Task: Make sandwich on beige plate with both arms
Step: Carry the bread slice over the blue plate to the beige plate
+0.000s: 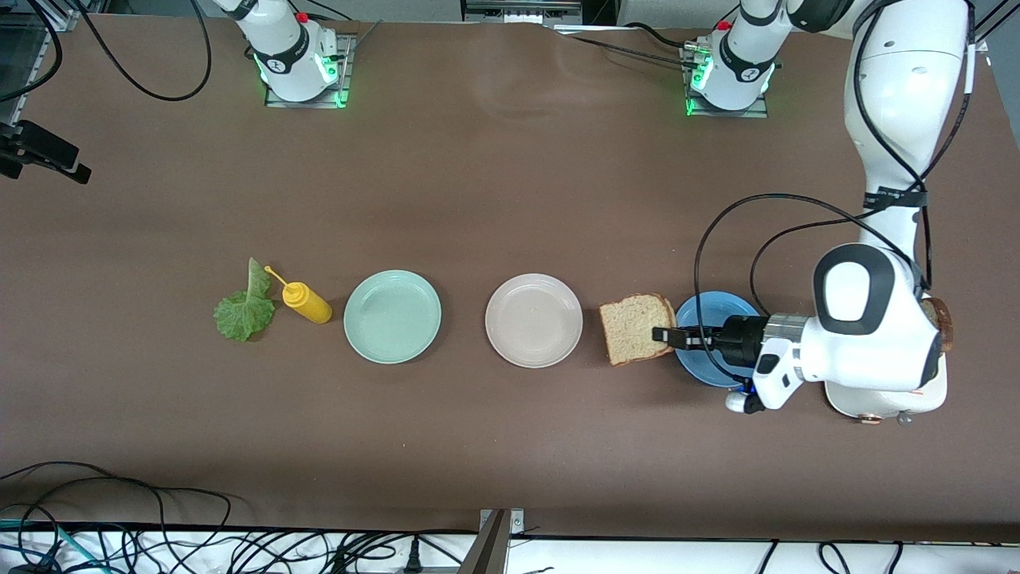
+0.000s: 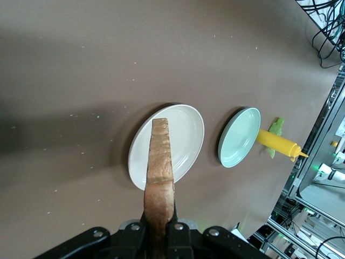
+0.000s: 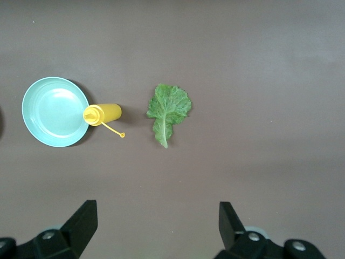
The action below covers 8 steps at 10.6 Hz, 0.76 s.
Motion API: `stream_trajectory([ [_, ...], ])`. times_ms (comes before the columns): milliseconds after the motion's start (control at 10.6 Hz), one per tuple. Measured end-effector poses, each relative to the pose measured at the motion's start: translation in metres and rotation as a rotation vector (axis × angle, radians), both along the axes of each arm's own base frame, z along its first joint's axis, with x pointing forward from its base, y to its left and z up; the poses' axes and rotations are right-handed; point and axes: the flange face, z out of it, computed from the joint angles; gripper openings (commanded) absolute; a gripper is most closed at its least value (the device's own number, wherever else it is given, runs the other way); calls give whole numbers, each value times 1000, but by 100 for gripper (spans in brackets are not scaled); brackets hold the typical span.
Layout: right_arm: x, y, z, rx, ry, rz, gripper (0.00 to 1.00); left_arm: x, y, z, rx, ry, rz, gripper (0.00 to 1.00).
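Taking the front view with twelve o'clock at the robots' bases, the row on the brown table starts at nine o'clock with a ruffled green lettuce leaf (image 1: 245, 307). Just beside it, toward three, lies a yellow plastic squeeze bottle (image 1: 307, 303) on its side. Next comes a round mint-green plastic plate (image 1: 392, 316), then the round, shallow, pale beige plate (image 1: 534, 320) near the centre, bare.

Past that, toward three o'clock, a square slice of brown toasted bread (image 1: 637, 328) hangs in the left gripper (image 1: 668, 336), whose fingers are clamped on the slice's edge. The slice sits over the gap between the beige plate and a round blue plate (image 1: 715, 351), with the gripper itself over the blue plate's rim.

The relation that matters: the beige plate lies due nine o'clock of the held slice, just beside it. In the left wrist view the slice points straight at it. A short carry along the row, then a release, should do it. The left arm is plainly the nearer one.

The right gripper (image 3: 156, 224) hovers high over the table, well away from the lettuce leaf, fingers spread wide, holding nothing; it waits.
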Motion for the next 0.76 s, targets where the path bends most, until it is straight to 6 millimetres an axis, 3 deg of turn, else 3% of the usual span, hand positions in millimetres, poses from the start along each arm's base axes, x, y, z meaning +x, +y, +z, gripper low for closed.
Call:
stream_trajectory([
  [189, 0, 0, 0, 0, 0, 0, 100, -3, -23, -4, 8, -16, -8, 0],
  [378, 0, -1, 0, 0, 1, -1, 100, -3, -34, -8, -16, -20, 22, 0],
  [567, 0, -1, 0, 0, 1, -2, 100, -5, -37, -26, -29, -17, 77, 0],
  [756, 0, -1, 0, 0, 1, -2, 100, -13, -61, -49, -30, -39, 133, 0],
])
